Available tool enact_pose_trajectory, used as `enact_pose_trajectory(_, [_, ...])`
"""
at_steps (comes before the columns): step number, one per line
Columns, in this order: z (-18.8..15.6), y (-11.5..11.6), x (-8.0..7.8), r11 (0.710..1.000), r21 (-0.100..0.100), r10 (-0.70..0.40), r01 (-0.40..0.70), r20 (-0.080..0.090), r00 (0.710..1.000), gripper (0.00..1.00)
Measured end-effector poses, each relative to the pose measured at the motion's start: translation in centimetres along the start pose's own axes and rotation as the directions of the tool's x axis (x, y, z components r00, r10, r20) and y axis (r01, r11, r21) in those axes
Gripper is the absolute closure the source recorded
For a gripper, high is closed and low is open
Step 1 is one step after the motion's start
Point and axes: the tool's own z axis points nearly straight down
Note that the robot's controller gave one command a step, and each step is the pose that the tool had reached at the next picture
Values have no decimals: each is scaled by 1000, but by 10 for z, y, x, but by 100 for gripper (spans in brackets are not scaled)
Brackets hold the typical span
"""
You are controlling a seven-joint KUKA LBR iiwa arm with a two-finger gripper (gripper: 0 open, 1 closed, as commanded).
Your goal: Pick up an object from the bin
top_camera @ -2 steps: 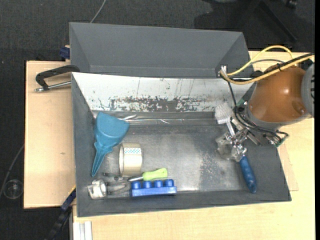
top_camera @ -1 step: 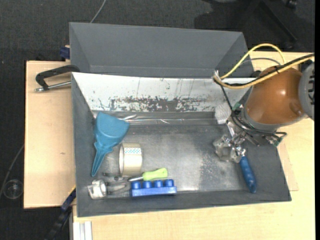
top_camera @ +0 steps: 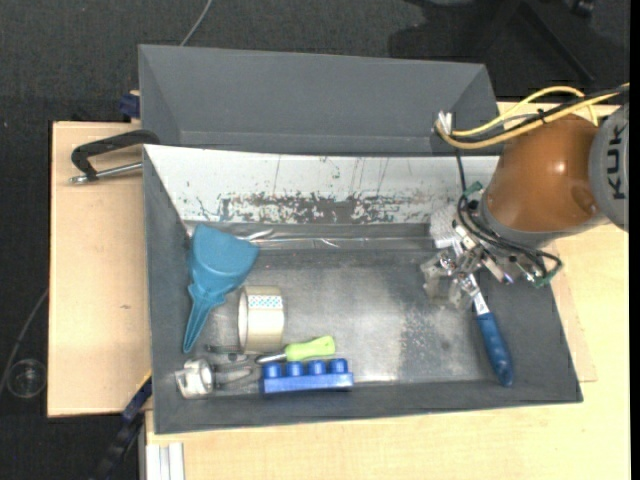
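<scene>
The tool hangs low inside the bin, near the bin's right wall and a little in front of its scratched back wall, with bare metal floor under it and to its left. Just below and to the right of the tool lies a blue-handled stick, perhaps a small brush or a screwdriver, though the view is too poor to say which. Its long axis runs slantwise. The pale thin end points up and to the left, right at the underside of the tool, and the thick blue end points down and to the right, toward the near right corner of the bin. The stick lies flat along the foot of the right wall. Its upper end meets the tool's metal parts, but I cannot tell whether the tool is wide or narrow, nor whether it grips that end. The arm comes in from the right, its rounded orange cover above and to the right of the tool, over the bin's right rim, with yellow and white cables looping across the cover's top and dark cables bunched at the wrist between cover and tool. Well apart from the tool, on the far left of the bin, lies a light blue funnel, spout toward the front. A roll of clear tape is just beside it, and a green-handled piece, a blue block and a small metal part lie along the front wall.
</scene>
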Motion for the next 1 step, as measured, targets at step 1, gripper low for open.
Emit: enact_pose_trajectory(1, [-24,8,21,998,0,-56,56,-1,998,100])
